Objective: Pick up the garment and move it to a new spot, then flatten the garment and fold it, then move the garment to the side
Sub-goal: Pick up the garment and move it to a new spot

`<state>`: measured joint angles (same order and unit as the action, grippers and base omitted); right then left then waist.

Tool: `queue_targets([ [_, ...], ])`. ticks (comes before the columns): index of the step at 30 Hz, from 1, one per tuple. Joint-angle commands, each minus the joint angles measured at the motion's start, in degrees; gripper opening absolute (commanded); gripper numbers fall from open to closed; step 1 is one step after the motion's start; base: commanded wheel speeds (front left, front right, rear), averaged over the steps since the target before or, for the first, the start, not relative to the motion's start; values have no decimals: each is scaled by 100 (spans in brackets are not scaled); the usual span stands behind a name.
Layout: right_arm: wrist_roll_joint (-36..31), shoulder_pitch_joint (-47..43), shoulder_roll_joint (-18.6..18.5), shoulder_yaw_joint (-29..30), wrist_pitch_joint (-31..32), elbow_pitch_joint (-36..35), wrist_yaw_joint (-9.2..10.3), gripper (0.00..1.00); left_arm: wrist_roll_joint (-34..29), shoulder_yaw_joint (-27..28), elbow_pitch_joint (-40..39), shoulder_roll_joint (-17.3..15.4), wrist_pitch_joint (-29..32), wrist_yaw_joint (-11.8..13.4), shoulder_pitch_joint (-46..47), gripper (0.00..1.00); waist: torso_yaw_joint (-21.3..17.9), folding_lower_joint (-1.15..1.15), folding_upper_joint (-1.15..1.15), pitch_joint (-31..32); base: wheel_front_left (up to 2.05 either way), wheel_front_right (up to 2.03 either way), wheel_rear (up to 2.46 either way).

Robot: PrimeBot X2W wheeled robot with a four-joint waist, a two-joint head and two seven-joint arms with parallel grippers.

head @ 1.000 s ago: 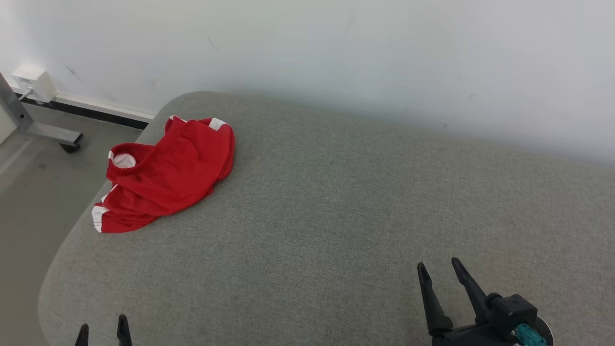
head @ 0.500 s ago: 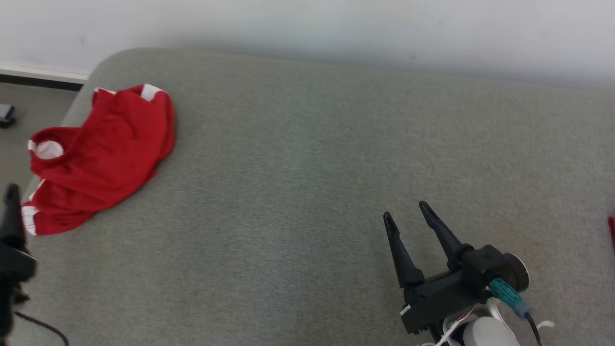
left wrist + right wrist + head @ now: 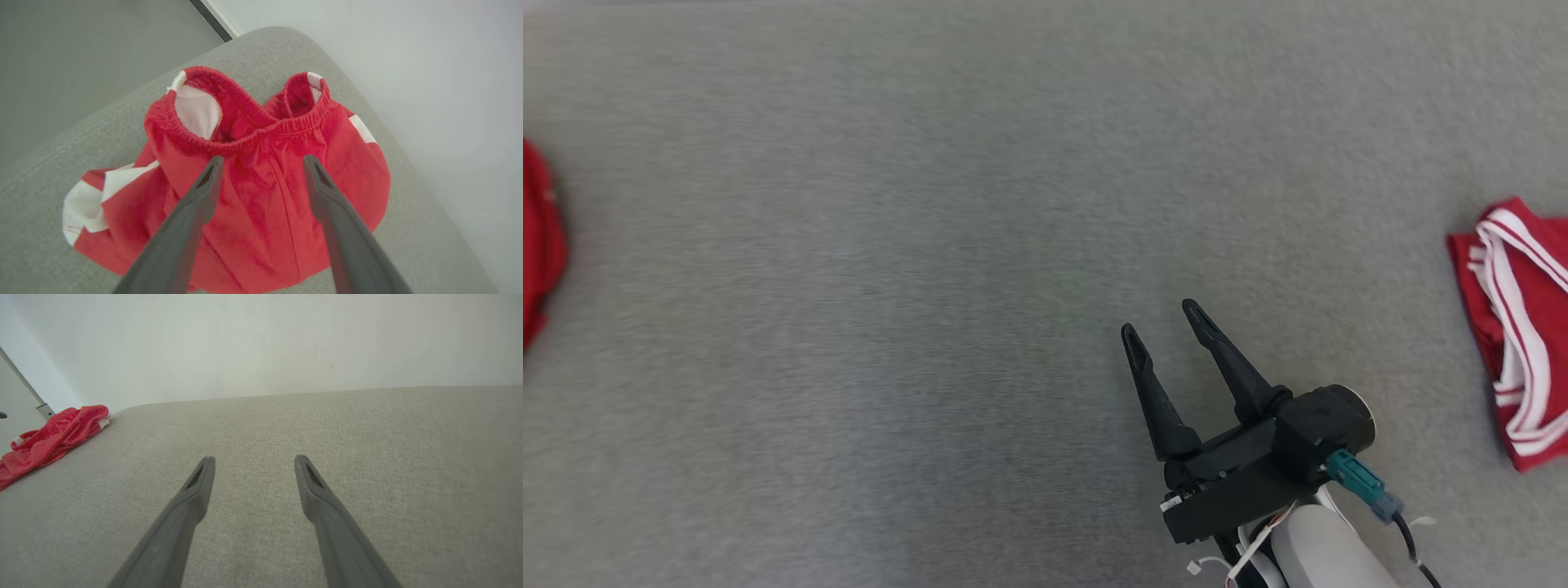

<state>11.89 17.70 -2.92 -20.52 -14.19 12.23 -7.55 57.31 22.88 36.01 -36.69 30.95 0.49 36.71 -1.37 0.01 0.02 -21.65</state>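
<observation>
Crumpled red fabric garment with white trim (image 3: 261, 212): dead ahead of left gripper (image 3: 262, 160), framed by its spread, empty fingers; contact unclear. Right gripper (image 3: 1160, 318): jaws apart, empty, over grey woven surface (image 3: 849, 245); garment far to its left, folded red white-striped cloth (image 3: 1519, 327) to its right.

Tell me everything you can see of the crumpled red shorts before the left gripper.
The red shorts look like soft fabric, with an elastic waistband, white side panels and a white lining. They lie crumpled, waistband gaping open, near the rounded corner of the grey upholstered surface. The left gripper points at them, open; contact cannot be judged.
</observation>
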Motion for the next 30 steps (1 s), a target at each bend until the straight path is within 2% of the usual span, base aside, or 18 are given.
queue_targets([
  [1, 83, 112, 5, -17, -52, -8, 15, 100, 43, 86, 4, -169, 97, 132, -2, 100, -864, -1, -2, -830, 0, 0, 0],
  [8, 227, 165, 9, -80, -101, -97, 15, 100, 185, 343, 137, -313, 489, 680, -269, 100, -1202, -1, -2, -1022, 0, 0, 0],
  [13, 236, 95, 8, 5, -102, -193, 15, 100, 264, 251, 215, -91, 978, 944, -561, 100, -1232, -1, -2, -1026, 0, 0, 0],
  [16, 225, 69, 8, 31, -103, -208, 15, 100, 267, 111, 202, 43, 1240, 961, -734, 100, -1203, -1, -2, -996, 0, 0, 0],
  [17, 223, 54, 8, 34, -104, -233, 15, 100, 285, 29, 91, 144, 1351, 903, -849, 0, -1151, -1, -2, -944, 0, 0, 0],
  [21, 212, 70, 6, 20, -104, -188, 15, 100, 256, 24, -220, 117, 1268, 804, -943, 0, -1020, -1, -2, -753, 0, 0, 0],
  [26, 249, 40, 5, 40, -105, -86, 15, 100, 124, 145, -742, -105, 748, 541, -827, 0, -810, -1, -2, -375, 0, 0, 0],
  [30, 311, -64, 3, 88, -104, 23, 15, 100, 72, 189, -1147, -89, 360, 339, -662, 0, -653, -1, -2, 47, 0, 0, 0],
])
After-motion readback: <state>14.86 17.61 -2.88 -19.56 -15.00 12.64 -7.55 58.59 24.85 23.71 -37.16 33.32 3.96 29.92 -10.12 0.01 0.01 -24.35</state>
